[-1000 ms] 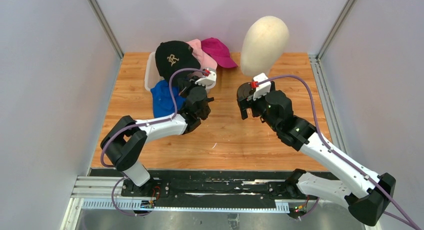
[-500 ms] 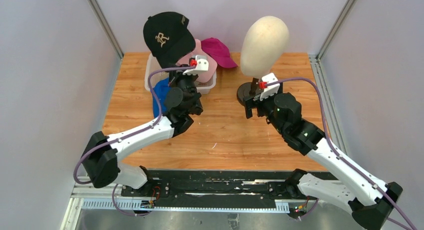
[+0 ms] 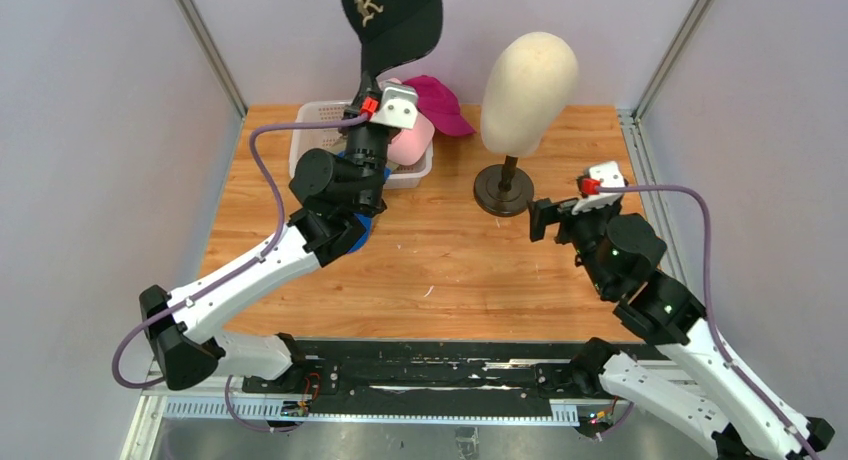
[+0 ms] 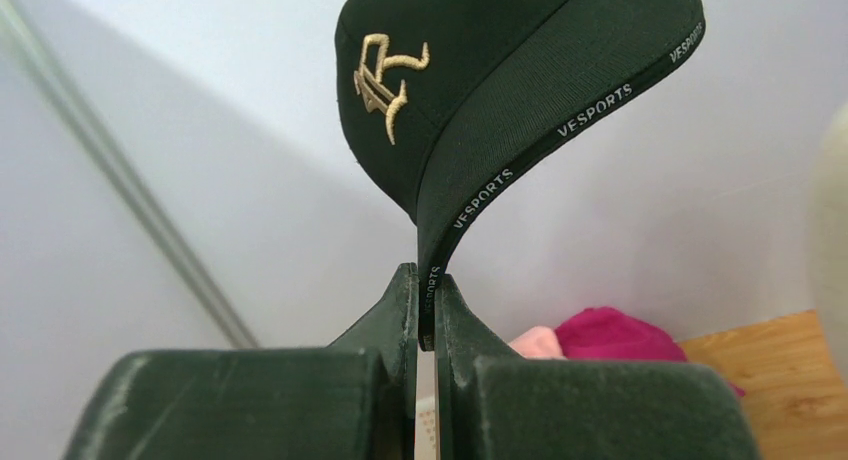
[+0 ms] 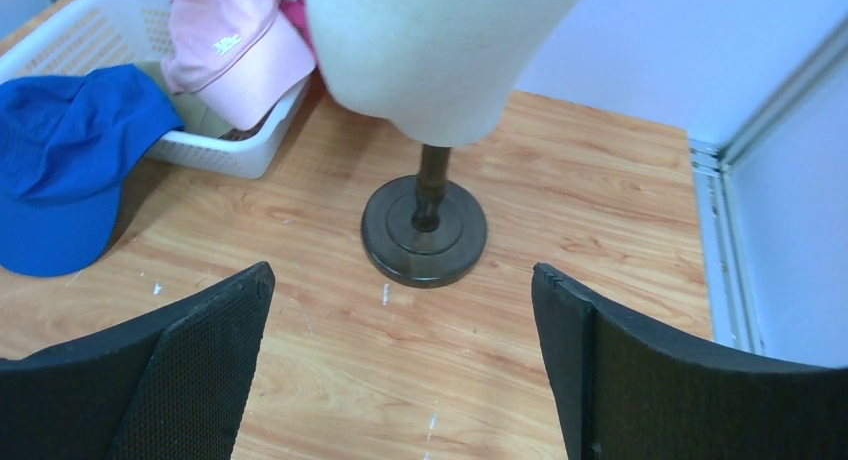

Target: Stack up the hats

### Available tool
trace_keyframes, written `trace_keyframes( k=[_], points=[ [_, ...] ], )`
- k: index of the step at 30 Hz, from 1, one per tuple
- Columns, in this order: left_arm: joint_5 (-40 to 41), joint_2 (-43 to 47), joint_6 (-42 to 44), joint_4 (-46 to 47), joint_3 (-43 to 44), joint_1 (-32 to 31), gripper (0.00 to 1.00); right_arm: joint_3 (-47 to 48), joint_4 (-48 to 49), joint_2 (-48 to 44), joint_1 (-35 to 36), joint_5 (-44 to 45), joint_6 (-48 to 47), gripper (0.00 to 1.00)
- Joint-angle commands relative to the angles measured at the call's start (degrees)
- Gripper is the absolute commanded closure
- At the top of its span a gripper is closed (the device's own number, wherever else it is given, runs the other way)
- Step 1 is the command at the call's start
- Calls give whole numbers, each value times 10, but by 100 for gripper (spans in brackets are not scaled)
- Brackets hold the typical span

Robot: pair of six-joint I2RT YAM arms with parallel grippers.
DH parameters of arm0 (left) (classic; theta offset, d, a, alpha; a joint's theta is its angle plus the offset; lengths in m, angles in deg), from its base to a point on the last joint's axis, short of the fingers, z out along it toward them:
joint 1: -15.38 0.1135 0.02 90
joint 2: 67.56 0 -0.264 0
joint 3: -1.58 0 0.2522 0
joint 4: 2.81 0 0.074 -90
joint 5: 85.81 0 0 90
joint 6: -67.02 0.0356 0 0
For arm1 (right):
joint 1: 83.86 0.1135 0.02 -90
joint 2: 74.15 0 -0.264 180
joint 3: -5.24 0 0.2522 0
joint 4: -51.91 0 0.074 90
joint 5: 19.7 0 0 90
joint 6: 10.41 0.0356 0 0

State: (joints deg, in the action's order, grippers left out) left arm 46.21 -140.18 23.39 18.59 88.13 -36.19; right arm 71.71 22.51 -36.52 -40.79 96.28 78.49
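My left gripper (image 4: pixel 425 280) pinches the black cap (image 4: pixel 470 90) by its brim edge, high above the basket (image 3: pixel 310 115) (a thin hold). I should swing slowly toward the head (image 3: pixel 530 80), with the right gripper (image 3: pixel 543 220) gaping empty nearby.

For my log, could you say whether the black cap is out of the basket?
Out: the left gripper, shut on its brim, holds the black cap clear of the basket.
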Motion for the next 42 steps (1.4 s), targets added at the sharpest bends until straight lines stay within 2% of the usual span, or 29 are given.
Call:
trace_keyframes(
  k=[1,7,13,18,22,31,36,42],
  points=[
    [-119,-25,-6,-54,45,-7,100,-4,-39,-45,-4,73,10,1],
    [-185,-98,59,-55,104,-11,100,-12,-61,-82,-5,100,22,1],
    [-236,-164,76,-52,156,-14,100,-16,-80,-92,-5,115,40,1],
    [-258,-205,110,-19,167,-22,100,-24,-82,-102,-5,113,48,0],
    [-271,-215,150,34,132,-32,100,-27,-83,-110,-4,116,49,0],
    [-290,-209,175,148,33,-32,100,-28,-84,-115,-4,110,48,0],
    [-346,-189,148,228,-35,-9,100,-29,-84,-118,-4,105,50,0],
    [-405,-163,89,241,-64,28,100,-30,-85,-118,-5,101,50,0]
  ],
)
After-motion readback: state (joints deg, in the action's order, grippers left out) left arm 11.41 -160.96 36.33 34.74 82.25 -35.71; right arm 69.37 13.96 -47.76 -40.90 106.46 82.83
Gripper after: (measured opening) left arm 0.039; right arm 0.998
